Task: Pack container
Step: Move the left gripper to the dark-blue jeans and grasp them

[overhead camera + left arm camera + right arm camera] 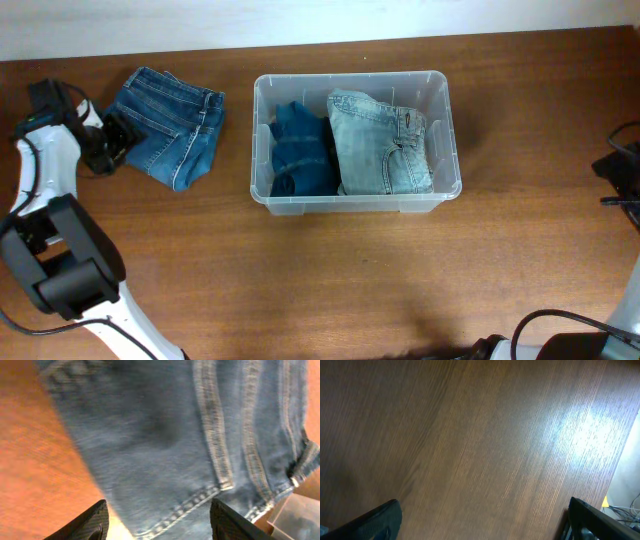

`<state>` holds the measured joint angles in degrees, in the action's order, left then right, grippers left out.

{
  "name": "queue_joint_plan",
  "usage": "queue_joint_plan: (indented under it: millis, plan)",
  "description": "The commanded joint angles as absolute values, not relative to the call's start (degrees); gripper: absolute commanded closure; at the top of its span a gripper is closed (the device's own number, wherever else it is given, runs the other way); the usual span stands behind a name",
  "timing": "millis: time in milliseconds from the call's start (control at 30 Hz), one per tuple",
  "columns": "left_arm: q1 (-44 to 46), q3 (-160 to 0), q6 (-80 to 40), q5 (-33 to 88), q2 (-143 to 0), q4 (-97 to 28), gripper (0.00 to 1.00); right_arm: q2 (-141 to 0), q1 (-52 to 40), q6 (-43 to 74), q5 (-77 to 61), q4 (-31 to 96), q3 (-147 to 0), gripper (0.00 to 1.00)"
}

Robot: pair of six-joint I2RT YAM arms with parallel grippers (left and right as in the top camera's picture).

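Released, the nearer left pincer (115, 142) faced folded jeans (172, 125) lying left of the container (350, 78); the right pincer (480, 520) gaped idle.

Soft, even light overhead, glare on the table (590, 430), and the jeans (165, 435) seem slightly blurred.

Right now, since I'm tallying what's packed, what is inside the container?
The container holds a folded dark blue garment and light blue jeans side by side. Anything beneath them is covered.
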<state>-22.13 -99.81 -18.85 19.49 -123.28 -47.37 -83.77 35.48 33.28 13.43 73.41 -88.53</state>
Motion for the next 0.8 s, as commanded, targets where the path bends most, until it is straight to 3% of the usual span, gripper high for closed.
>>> queue_joint_plan:
  millis: [0,167,700,767]
  plan:
    - [-22.79,-98.26,-20.64,19.18,-121.91,-47.31,0.35,-83.74,35.64,33.95,13.74,73.45,-88.29,0.02]
    - [-22.79,-92.05,-23.79,17.30,-121.91,-40.99,0.25,-83.74,35.64,33.93,13.72,73.45,-88.29,0.02]
    - [-22.76,-83.35,-27.83,21.12,-121.93,-22.50,0.26,-83.74,35.64,33.95,13.72,73.45,-88.29,0.02]
    - [-22.68,-83.29,-27.79,21.23,-121.93,-22.55,0.30,-83.74,35.64,33.95,13.72,73.45,-88.29,0.02]
